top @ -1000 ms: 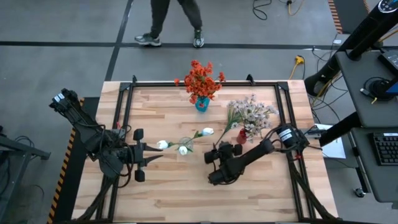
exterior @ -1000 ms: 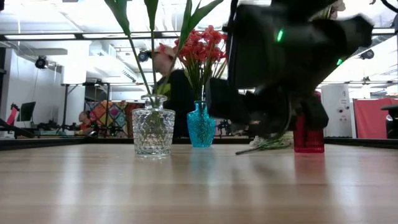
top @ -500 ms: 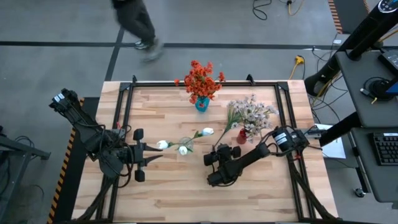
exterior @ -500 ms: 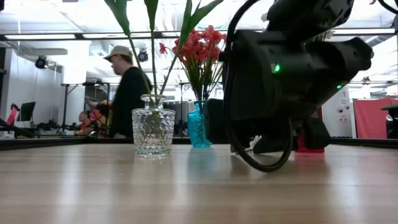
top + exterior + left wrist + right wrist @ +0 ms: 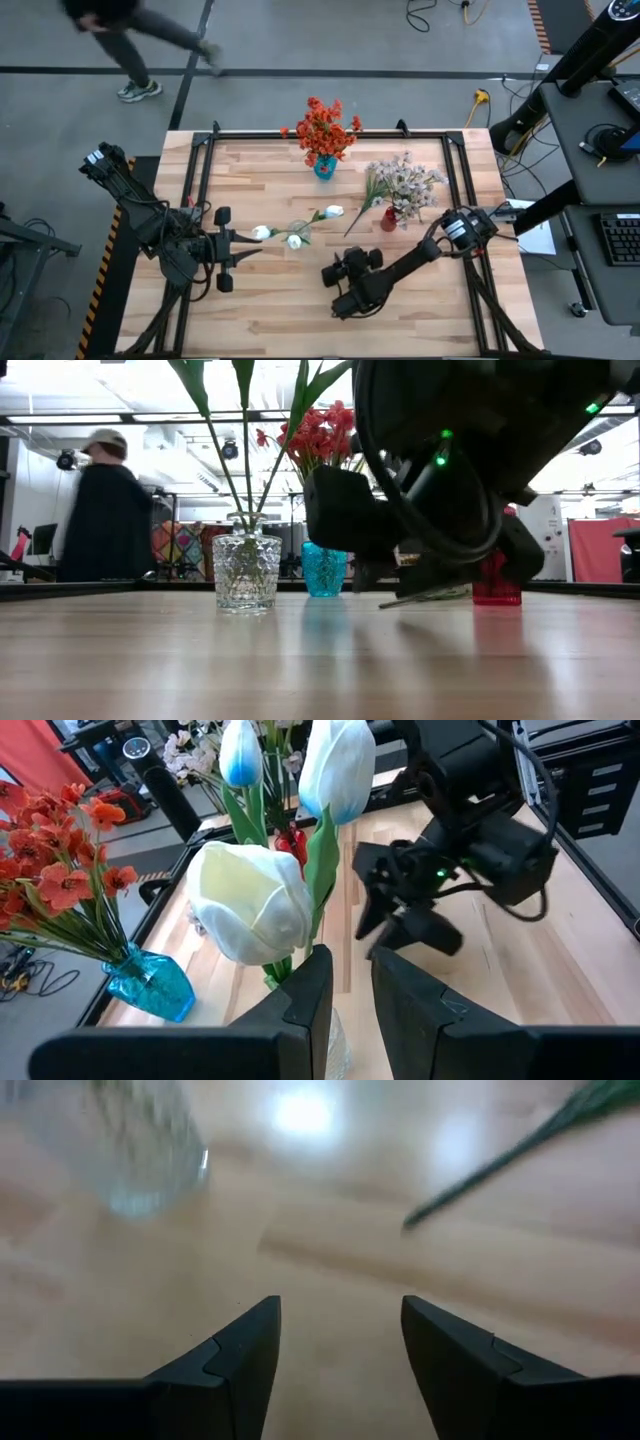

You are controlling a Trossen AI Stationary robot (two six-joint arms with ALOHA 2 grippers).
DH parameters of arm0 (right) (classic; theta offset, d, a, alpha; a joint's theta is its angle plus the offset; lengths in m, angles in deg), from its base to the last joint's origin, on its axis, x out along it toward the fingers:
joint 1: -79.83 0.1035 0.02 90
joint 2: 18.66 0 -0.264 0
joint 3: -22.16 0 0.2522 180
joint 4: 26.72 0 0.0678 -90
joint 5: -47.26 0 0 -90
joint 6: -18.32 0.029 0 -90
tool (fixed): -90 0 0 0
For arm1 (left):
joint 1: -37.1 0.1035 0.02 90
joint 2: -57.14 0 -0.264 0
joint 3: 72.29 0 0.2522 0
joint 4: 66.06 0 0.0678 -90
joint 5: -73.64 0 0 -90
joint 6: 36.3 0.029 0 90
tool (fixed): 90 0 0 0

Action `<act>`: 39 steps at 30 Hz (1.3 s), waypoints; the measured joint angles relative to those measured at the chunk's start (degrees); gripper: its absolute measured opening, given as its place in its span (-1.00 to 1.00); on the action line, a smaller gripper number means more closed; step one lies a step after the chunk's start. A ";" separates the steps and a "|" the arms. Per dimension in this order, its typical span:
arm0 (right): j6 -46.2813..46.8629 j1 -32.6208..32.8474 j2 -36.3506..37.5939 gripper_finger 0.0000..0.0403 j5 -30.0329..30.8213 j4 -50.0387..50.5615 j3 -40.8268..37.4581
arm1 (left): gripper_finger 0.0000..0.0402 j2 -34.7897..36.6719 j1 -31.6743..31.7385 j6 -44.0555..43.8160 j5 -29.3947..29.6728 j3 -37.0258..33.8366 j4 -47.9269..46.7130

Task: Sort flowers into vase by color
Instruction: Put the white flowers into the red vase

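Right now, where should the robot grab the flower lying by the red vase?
Its bare green stem, from above, gripped crosswise: it lies flat, blossoms crowded against the red vase. Open right gripper is near; left gripper waits by the tulips.

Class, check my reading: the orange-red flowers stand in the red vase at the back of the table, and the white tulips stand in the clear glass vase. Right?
Not quite. The orange-red flowers stand in the blue vase, as the low view shows. The white tulips do stand in the clear glass vase.
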 joint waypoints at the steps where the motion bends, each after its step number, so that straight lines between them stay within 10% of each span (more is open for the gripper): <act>1: 1.25 -0.35 0.00 0.00 1.42 0.64 0.00 | -0.71 0.00 0.00 -0.18 0.02 0.00 -0.04; 11: 5.95 -5.12 0.60 0.00 -1.37 5.36 0.00 | -0.71 4.07 -0.70 -16.84 4.14 -0.10 -13.70; 28: 3.78 -7.33 6.01 0.00 -7.89 8.48 -0.04 | -0.71 6.20 -1.07 -21.03 9.64 -1.73 -18.47; 39: 3.32 -10.76 5.90 0.43 -8.42 8.35 -0.27 | -0.71 5.97 -1.09 -20.57 9.62 -2.00 -18.98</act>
